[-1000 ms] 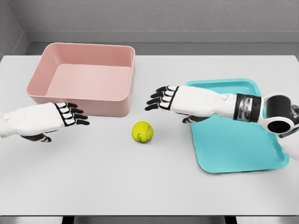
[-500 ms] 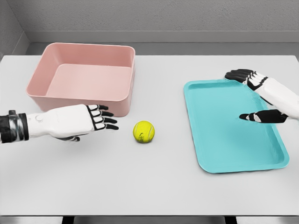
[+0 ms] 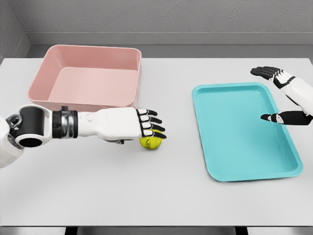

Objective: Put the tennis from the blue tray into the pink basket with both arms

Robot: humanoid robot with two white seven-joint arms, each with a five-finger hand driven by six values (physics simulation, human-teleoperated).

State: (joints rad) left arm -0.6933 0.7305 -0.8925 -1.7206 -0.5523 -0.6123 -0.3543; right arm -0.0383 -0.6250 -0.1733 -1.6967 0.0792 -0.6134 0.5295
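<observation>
One pink basket (image 3: 88, 81) at 10 o'clock, one tennis ball (image 3: 150, 142) on the table at center, one blue tray (image 3: 244, 129) at 3. Left hand (image 3: 132, 125) now over the ball, fingers extended, grip unclear. Right hand (image 3: 283, 95) pulled back to 2, fingers apart, empty.

You are looking at a bare simulated test space, not a lived-in room: a plain flat light-grey worktop (image 3: 161, 196) stands against a featureless grey textured wall (image 3: 171, 17), everything rendered clean and unmarked.
</observation>
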